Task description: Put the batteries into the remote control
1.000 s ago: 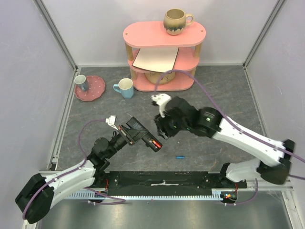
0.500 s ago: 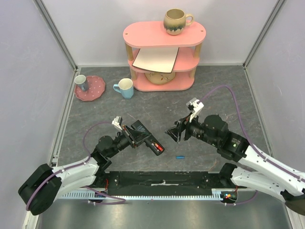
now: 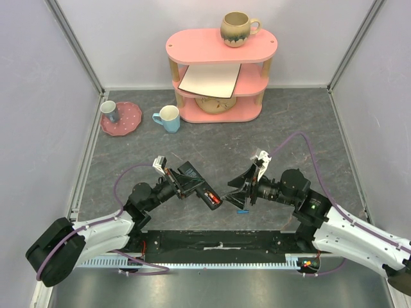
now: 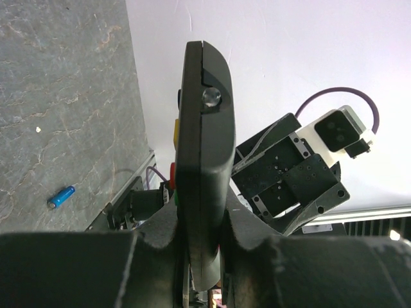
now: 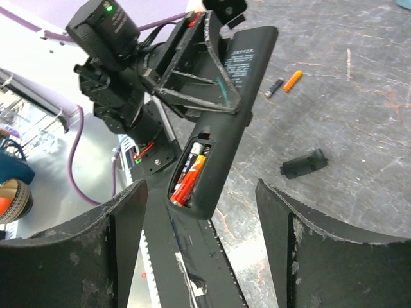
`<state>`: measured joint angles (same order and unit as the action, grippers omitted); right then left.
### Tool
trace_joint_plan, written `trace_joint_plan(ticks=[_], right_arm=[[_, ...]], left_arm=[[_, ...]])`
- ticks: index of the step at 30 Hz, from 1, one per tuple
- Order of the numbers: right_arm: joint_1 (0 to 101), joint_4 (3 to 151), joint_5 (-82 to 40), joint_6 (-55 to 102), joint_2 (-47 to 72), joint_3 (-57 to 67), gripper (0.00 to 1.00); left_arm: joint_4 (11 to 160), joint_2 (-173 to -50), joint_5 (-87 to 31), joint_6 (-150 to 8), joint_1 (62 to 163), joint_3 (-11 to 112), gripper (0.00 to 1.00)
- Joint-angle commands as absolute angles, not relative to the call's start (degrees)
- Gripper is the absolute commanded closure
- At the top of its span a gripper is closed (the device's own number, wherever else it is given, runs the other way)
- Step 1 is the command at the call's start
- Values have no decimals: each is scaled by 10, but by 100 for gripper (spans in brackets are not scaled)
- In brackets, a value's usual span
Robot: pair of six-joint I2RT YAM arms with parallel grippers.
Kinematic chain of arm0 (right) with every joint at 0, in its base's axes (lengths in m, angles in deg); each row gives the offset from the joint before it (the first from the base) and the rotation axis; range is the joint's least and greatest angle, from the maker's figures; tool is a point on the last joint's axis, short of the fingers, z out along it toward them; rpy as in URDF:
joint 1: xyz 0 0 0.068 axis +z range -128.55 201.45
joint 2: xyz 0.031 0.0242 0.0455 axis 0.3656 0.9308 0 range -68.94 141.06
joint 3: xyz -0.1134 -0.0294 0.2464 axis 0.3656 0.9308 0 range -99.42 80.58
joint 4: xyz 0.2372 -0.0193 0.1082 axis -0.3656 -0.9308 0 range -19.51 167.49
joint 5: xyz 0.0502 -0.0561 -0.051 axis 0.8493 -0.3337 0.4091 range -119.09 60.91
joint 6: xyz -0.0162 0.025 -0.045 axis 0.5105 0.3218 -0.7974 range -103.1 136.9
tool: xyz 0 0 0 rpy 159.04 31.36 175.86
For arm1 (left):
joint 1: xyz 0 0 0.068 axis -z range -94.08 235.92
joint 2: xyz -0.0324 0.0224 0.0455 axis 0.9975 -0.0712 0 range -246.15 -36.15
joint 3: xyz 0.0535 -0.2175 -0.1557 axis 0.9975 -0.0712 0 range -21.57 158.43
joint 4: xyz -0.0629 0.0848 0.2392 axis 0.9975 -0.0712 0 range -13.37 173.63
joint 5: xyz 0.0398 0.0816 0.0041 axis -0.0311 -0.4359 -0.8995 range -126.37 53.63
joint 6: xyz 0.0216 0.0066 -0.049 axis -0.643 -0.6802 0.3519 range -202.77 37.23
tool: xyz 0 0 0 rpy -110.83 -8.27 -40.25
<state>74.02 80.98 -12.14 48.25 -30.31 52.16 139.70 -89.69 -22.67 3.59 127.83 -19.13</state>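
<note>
remote control [image 4: 202,160] clenched in left end effector [image 3: 183,181]; right end effector [image 3: 239,195] released, near blue battery [image 3: 242,210].

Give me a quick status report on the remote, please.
Left gripper shut on remote control, compartment open, red-orange battery inside. Right gripper open, empty. Blue battery on table. Compartment unobstructed.

So the grey marbled tabletop [image 3: 289,122] has a pink shelf unit [image 3: 192,46] at the back, a blue mug [image 3: 169,118] and a pink dotted plate [image 3: 127,122] off to the left, plus a loose blue battery [image 3: 242,210], an orange battery [image 5: 292,79] and a small black cover [image 5: 304,163] lying flat.
</note>
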Motion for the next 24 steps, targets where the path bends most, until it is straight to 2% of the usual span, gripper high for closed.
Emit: trace_joint_plan(ticks=[1,10,24], right_arm=[[738,866,-68,490,-314,536,25],[738,881,-29,484,-276,546,26],[738,886,-37,471,-254,554,28]], left_arm=[[1447,-898,-211,53,1278,-176,98],[1452,-893,-203,53,1278,-174,98],[1455,-891,-191,49,1278,-173,98]])
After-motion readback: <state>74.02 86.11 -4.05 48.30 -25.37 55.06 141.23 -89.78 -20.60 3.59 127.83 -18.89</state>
